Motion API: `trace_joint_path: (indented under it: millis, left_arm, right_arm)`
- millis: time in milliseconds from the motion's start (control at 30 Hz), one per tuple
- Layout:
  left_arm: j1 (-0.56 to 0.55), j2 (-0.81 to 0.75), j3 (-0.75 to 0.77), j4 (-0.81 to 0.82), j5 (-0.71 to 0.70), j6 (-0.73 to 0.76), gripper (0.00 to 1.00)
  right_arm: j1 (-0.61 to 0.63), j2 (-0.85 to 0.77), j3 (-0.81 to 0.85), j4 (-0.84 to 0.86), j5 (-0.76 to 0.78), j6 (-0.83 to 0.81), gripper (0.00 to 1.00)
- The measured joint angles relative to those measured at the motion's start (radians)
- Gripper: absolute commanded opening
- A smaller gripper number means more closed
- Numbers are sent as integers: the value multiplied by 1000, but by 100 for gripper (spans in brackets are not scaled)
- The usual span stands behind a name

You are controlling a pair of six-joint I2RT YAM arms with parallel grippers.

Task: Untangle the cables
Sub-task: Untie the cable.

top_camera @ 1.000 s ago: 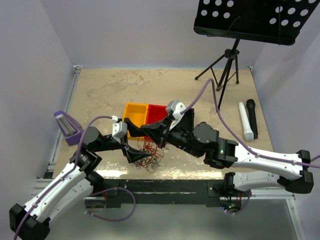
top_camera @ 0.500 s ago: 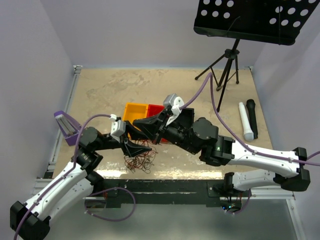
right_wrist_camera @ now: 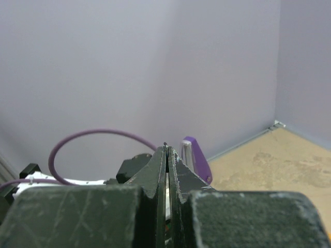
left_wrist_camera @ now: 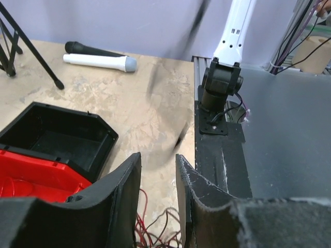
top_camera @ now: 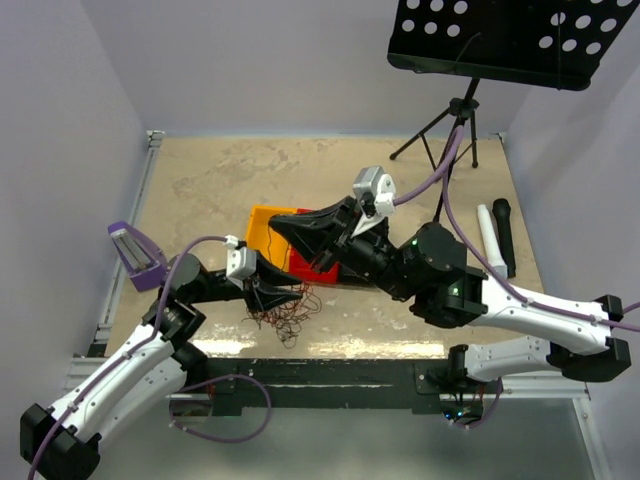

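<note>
The left gripper [left_wrist_camera: 158,160] has its jaws slightly parted, tips pointing sideways just above the cables [top_camera: 285,318], a loose red and dark snarl lying near the worktop's [top_camera: 200,180] near edge, left of centre. The right gripper [top_camera: 278,222] is clenched tight and raised over the yellow bin [top_camera: 259,230], which sits beside the red bin [left_wrist_camera: 31,178]. I cannot tell whether it pinches a strand.

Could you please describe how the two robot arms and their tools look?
The left arm and right arm have white shells with black joints, and each carries a lilac hose. The left tool and right tool are black, each with two tapered fingers. Small green lights glow on the right arm.
</note>
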Motion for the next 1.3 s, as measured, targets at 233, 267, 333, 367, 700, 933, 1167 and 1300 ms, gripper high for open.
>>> trace_joint_path:
  millis: [233, 267, 333, 367, 700, 933, 1167, 1300]
  left_arm:
    - [0, -6, -27, -47, 0, 62, 31]
    - [0, -8, -29, -50, 0, 66, 30]
    - [-1, -11, -32, -57, 0, 81, 29]
    - [-1, -12, -32, -63, 0, 89, 29]
    - [-1, -14, -34, -118, 0, 141, 39]
    - [-1, -25, -34, -119, -13, 142, 58]
    - [-1, -36, -34, -132, -38, 145, 59]
    - [-1, -37, -26, -151, -38, 161, 59]
  right_arm:
    - [3, -24, 104, -14, 47, -68, 0]
    - [3, -29, 122, -14, 51, -79, 0]
    - [3, -40, 153, -15, 58, -97, 0]
    - [3, -45, 170, -15, 64, -105, 0]
    - [3, -68, 259, 6, 72, -165, 0]
    - [3, -53, 272, -10, 113, -183, 0]
    - [3, -50, 193, -29, 295, -209, 0]
    - [-4, -48, 121, -46, 397, -221, 0]
